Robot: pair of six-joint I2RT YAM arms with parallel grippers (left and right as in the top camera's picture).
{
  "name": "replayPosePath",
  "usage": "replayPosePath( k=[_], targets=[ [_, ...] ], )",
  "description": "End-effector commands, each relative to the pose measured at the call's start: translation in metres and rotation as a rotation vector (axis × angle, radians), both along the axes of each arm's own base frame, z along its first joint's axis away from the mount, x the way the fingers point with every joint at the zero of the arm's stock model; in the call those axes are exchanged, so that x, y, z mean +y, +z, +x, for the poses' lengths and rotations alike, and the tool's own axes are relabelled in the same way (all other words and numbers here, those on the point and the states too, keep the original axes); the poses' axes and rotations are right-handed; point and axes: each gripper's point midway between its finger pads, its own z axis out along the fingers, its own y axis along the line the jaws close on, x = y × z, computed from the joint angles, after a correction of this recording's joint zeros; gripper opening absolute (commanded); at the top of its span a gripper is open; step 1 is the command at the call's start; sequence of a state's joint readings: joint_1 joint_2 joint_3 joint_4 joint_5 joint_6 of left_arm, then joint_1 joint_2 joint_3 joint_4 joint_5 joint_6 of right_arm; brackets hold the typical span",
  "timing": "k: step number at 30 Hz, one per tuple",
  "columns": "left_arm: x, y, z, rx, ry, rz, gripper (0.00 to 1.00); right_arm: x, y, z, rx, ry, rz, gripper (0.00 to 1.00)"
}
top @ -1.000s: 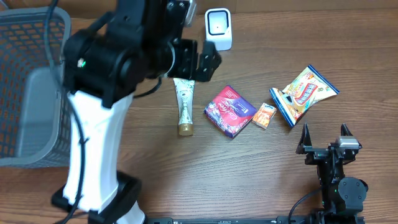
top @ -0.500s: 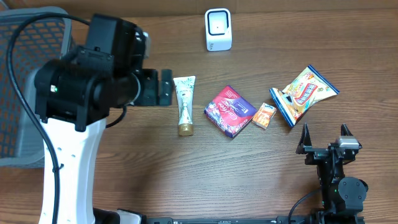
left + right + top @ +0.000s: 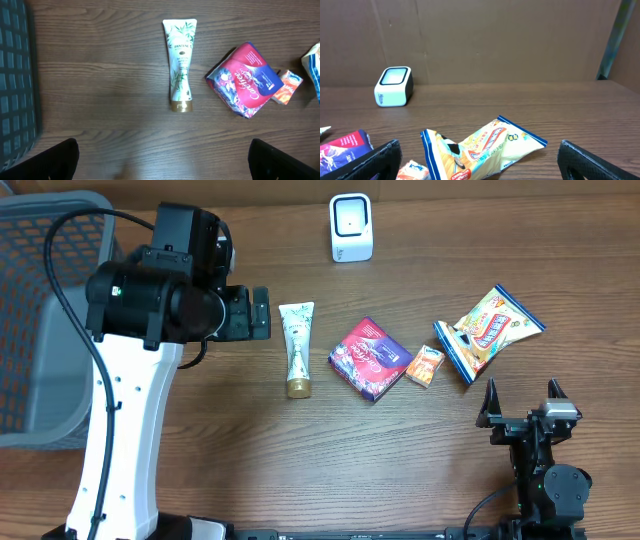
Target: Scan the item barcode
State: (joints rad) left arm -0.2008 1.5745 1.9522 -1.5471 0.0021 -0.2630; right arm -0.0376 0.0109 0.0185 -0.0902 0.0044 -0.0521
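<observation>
At the lower right of the overhead frame the right gripper (image 3: 521, 392) stands wide open and empty. Across the middle of the wooden table (image 3: 300, 460) lie a Pantene tube (image 3: 296, 348), gold cap toward the bottom edge, a magenta pouch (image 3: 369, 357), a small orange box (image 3: 425, 366) and a snack bag (image 3: 487, 330), with the left gripper (image 3: 246, 314) just left of the tube, its jaws also spread wide, holding nothing. At top centre stands the white barcode scanner (image 3: 351, 227), well apart from the items; a grey mesh basket (image 3: 40, 320) fills the upper left.
</observation>
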Motion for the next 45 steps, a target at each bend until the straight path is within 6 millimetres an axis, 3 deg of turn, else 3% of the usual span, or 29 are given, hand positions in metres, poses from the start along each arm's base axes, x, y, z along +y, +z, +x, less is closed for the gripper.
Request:
replayPosePath(
  k=[1,27,29,31,34,36,38,41,45],
  targets=[
    [0.003,-0.01,0.007,0.027,0.023,0.012,1.0,0.001,-0.002,0.0,-0.003,0.005,-0.001,1.0],
    [0.002,-0.014,0.009,0.039,0.022,0.015,1.0,0.002,0.0,0.0,-0.013,0.008,-0.001,1.0],
    [0.002,-0.014,0.009,0.039,0.023,0.014,1.0,0.028,0.002,-0.001,-0.015,0.157,0.055,1.0],
    [0.002,-0.014,0.009,0.039,0.023,0.014,1.0,0.04,0.007,-0.003,-0.032,0.23,0.056,1.0],
    [0.002,-0.014,0.009,0.039,0.023,0.014,1.0,0.065,0.024,-0.012,-0.102,0.384,0.041,1.0],
    [0.002,-0.014,0.009,0.039,0.022,0.015,1.0,0.091,0.049,-0.028,-0.209,0.553,0.0,1.0],
    [0.002,-0.014,0.009,0.039,0.023,0.014,1.0,0.094,0.063,-0.033,-0.272,0.572,-0.015,1.0],
    [0.002,-0.014,0.009,0.039,0.023,0.014,1.0,0.093,0.106,-0.049,-0.462,0.573,-0.036,1.0],
    [0.002,-0.014,0.009,0.039,0.023,0.014,1.0,0.076,0.139,-0.052,-0.521,0.462,-0.023,1.0]
  ],
)
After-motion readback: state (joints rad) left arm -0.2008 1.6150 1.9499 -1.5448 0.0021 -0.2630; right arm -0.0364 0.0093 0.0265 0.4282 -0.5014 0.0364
